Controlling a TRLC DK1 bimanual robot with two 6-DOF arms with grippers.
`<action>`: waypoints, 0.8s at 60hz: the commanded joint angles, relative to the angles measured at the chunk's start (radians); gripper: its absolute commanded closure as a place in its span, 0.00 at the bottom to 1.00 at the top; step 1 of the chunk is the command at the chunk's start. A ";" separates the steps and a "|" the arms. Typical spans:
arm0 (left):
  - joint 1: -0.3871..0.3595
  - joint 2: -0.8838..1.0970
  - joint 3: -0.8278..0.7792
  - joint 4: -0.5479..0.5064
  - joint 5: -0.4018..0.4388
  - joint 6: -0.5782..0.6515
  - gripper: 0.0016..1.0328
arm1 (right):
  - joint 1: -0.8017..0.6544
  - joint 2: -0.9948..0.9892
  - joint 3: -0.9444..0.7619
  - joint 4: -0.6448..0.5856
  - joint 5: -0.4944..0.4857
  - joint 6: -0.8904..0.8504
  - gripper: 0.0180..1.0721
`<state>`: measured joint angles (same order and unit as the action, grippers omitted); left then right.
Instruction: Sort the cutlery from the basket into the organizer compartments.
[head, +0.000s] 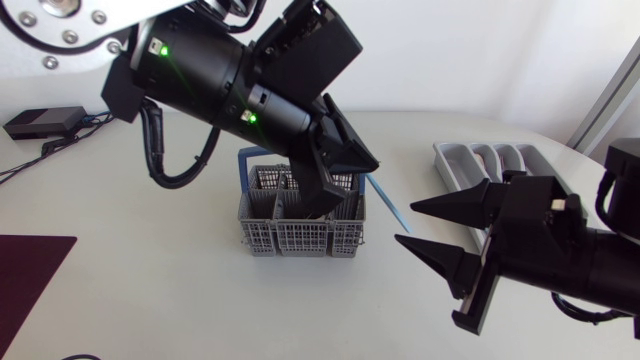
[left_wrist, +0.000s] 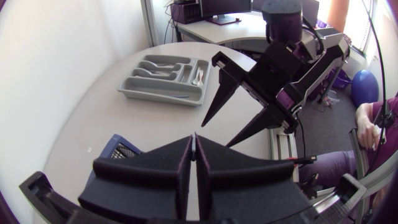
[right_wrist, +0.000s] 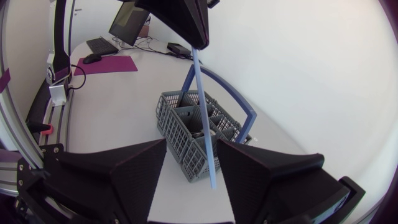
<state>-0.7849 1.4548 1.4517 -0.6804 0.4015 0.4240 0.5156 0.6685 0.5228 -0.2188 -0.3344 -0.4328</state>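
Now the left end effector (left_wrist: 193, 142) pinches a thin blue utensil (right_wrist: 202, 112) by its end; looks light and slick, steadier held mid-shaft; right end effector (right_wrist: 191, 149) gapes empty.

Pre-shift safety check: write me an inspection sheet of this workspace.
Surface: white table.
Job's things: grey basket; grey organizer, some cutlery inside; thin blue stick held aloft near the basket.
Clutter: dark purple mat; black box.
Pincers: left pincer shut on the thin blue stick; right pincer open, empty.
Cables: black lead by the box.
Surroundings: person seated beside the table; desks with monitors.
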 joint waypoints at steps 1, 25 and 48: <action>0.010 0.030 -0.031 0.008 0.030 -0.042 0.97 | 0.032 0.028 0.032 0.029 0.021 0.043 0.54; 0.046 0.055 -0.033 0.008 0.132 -0.077 0.97 | 0.092 0.126 0.065 0.085 0.060 0.052 0.74; 0.069 0.062 -0.031 0.008 0.163 -0.087 0.97 | 0.095 0.184 0.074 0.101 0.060 0.055 0.93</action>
<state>-0.7296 1.4948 1.4349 -0.6788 0.5503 0.3614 0.6025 0.8291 0.5690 -0.1272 -0.2825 -0.4023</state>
